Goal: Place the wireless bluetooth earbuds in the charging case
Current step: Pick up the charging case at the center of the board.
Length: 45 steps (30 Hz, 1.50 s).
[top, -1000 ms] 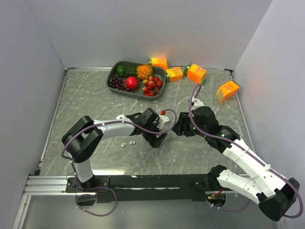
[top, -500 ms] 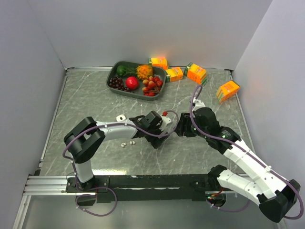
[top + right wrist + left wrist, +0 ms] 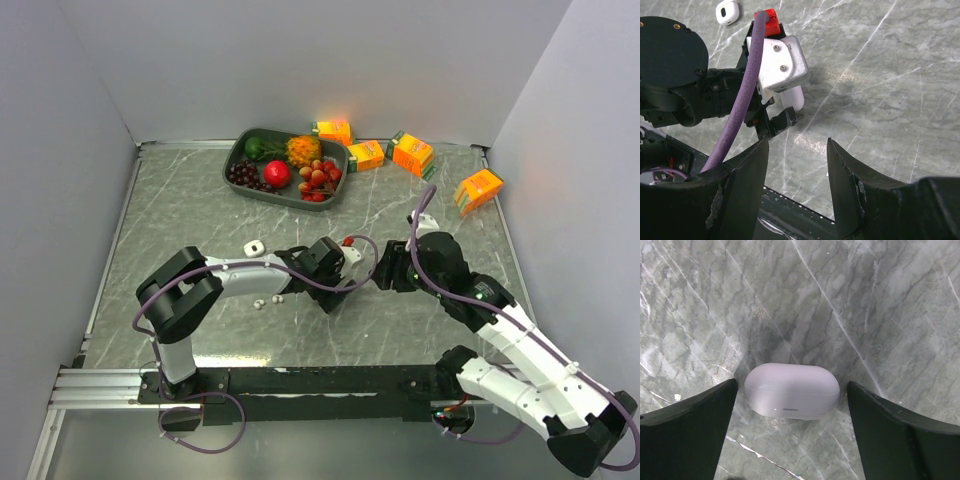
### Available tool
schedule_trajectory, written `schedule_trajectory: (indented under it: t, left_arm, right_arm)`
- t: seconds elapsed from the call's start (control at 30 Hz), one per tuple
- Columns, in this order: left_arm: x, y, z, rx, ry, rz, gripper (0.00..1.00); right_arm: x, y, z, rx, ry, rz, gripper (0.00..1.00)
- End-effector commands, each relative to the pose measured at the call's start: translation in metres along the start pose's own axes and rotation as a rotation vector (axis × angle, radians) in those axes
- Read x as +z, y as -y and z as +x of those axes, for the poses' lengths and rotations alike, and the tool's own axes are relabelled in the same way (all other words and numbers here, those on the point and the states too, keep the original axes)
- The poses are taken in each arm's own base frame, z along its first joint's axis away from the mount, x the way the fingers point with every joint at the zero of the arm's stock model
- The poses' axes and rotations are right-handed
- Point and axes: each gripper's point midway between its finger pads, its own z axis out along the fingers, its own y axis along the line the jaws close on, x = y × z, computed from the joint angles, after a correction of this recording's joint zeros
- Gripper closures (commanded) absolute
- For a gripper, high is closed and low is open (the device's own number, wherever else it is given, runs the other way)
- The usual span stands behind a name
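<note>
My left arm [image 3: 240,268] stretches low toward 3 o'clock, with the left gripper [image 3: 790,390] spread wide and pointing down. My right arm [image 3: 505,325] reaches toward 10 o'clock, the right gripper [image 3: 797,150] half parted and facing 9 o'clock.

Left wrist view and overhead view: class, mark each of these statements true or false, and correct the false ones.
1. The charging case lies closed between the left gripper's fingers. True.
2. The left gripper is clamped on that case. False: its jaws stand open, with a gap on either side.
3. Two earbuds lie loose on the table. True.
4. The fruit tray sits at the table's near edge. False: it is at the far edge.
5. The right gripper holds an earbud. False: its fingers are empty.
</note>
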Motion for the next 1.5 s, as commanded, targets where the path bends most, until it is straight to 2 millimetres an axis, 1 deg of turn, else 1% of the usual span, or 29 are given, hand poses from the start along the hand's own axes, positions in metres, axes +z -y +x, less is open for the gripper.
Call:
schedule_trajectory:
  t: [0.0,0.03,0.07,0.13,0.17,0.23,0.27,0.3,0.33,0.37,0.57,0.6,0.67,0.73,0.77,0.8,0.83,0.87,0.9,0.93,0.97,1.0,1.07,1.1,1.17,1.2,1.23,1.3,1.47]
  left_arm:
    - [0.007,0.008,0.036,0.001,-0.13,0.022,0.09]
    - [0.008,0.008,0.038,0.004,-0.14,0.024,0.12]
    - [0.008,0.01,0.037,0.008,-0.141,0.031,0.21]
    - [0.008,0.012,0.038,0.009,-0.148,0.038,0.32]
    - [0.007,0.013,0.038,0.008,-0.149,0.046,0.4]
    - [0.005,0.015,0.038,0.009,-0.147,0.058,0.49]
    - [0.005,0.017,0.038,0.008,-0.142,0.065,0.6]
    - [0.002,0.016,0.034,0.005,-0.127,0.066,0.67]
    - [0.001,0.017,0.035,0.005,-0.124,0.071,0.87]
    - [0.0,0.017,0.033,0.002,-0.112,0.068,0.99]
    - [-0.028,0.011,0.008,-0.053,0.068,0.032,0.99]
    - [-0.042,0.006,-0.006,-0.093,0.142,-0.002,0.99]
    - [-0.052,-0.001,-0.014,-0.137,0.227,-0.036,0.99]
    - [-0.072,-0.004,-0.017,-0.172,0.314,-0.049,0.99]
    - [-0.085,-0.002,-0.04,-0.185,0.444,-0.031,0.99]
    - [-0.102,0.0,-0.035,-0.187,0.513,-0.014,0.99]
    - [-0.114,0.002,-0.041,-0.185,0.596,0.001,0.99]
    - [-0.154,0.005,-0.069,-0.178,0.806,0.038,0.99]
    - [-0.154,0.01,-0.051,-0.159,0.849,0.062,0.99]
    - [-0.167,0.016,-0.051,-0.14,0.928,0.096,0.99]
    - [-0.195,0.018,-0.063,-0.115,1.086,0.115,0.99]
    - [-0.199,0.022,-0.05,-0.097,1.112,0.129,0.99]
    - [-0.198,0.025,-0.046,-0.051,1.1,0.13,0.99]
    - [-0.199,0.03,-0.047,-0.027,1.099,0.139,0.99]
    - [-0.201,0.041,-0.044,0.047,1.103,0.166,0.99]
    - [-0.203,0.047,-0.044,0.065,1.111,0.175,0.99]
    - [-0.204,0.048,-0.043,0.085,1.115,0.161,0.99]
    - [-0.204,0.058,-0.041,0.145,1.109,0.166,0.99]
    - [-0.209,0.052,-0.043,0.196,1.113,0.081,0.99]
  right_arm:
    - [-0.006,0.001,-0.003,0.015,0.025,0.004,0.42]
    - [-0.008,0.0,-0.003,0.014,0.028,0.0,0.42]
    - [-0.009,0.001,-0.004,0.015,0.032,0.003,0.42]
    - [-0.012,0.001,-0.004,0.015,0.034,0.001,0.42]
    - [-0.014,0.0,-0.005,0.015,0.038,-0.002,0.42]
    - [-0.016,0.0,-0.005,0.015,0.04,-0.002,0.42]
    - [-0.017,0.0,-0.005,0.017,0.042,-0.004,0.42]
    - [-0.019,0.0,-0.006,0.019,0.045,-0.005,0.42]
    - [-0.019,0.0,-0.006,0.02,0.045,-0.005,0.42]
    - [-0.02,-0.001,-0.007,0.021,0.048,-0.009,0.42]
    - [-0.025,-0.009,-0.024,0.075,0.097,-0.012,0.42]
    - [-0.024,-0.01,-0.026,0.087,0.097,-0.009,0.42]
    - [-0.025,-0.017,-0.035,0.124,0.112,-0.026,0.39]
    - [-0.023,-0.024,-0.041,0.124,0.107,-0.042,0.35]
    - [-0.023,-0.035,-0.038,0.098,0.074,-0.094,0.34]
    - [-0.019,-0.038,-0.037,0.083,0.049,-0.102,0.33]
    - [-0.021,-0.044,-0.04,0.065,0.042,-0.126,0.32]
    - [-0.019,-0.052,-0.035,0.037,0.003,-0.168,0.31]
    - [-0.019,-0.056,-0.034,0.021,-0.005,-0.191,0.3]
    - [-0.019,-0.061,-0.034,-0.006,-0.011,-0.218,0.28]
    - [-0.02,-0.067,-0.03,-0.021,-0.032,-0.258,0.25]
    - [-0.021,-0.074,-0.028,-0.04,-0.04,-0.285,0.09]
    - [-0.018,-0.08,-0.024,-0.079,-0.067,-0.301,0.03]
    - [-0.019,-0.085,-0.029,-0.097,-0.058,-0.297,0.01]
    - [-0.016,-0.094,-0.019,-0.161,-0.096,-0.286,0.0]
    - [-0.018,-0.1,-0.03,-0.182,-0.065,-0.27,0.0]
    - [-0.014,-0.103,-0.022,-0.21,-0.099,-0.256,0.0]
    - [-0.015,-0.112,-0.028,-0.232,-0.092,-0.26,0.01]
    - [-0.004,-0.124,-0.023,-0.282,-0.137,-0.251,0.03]
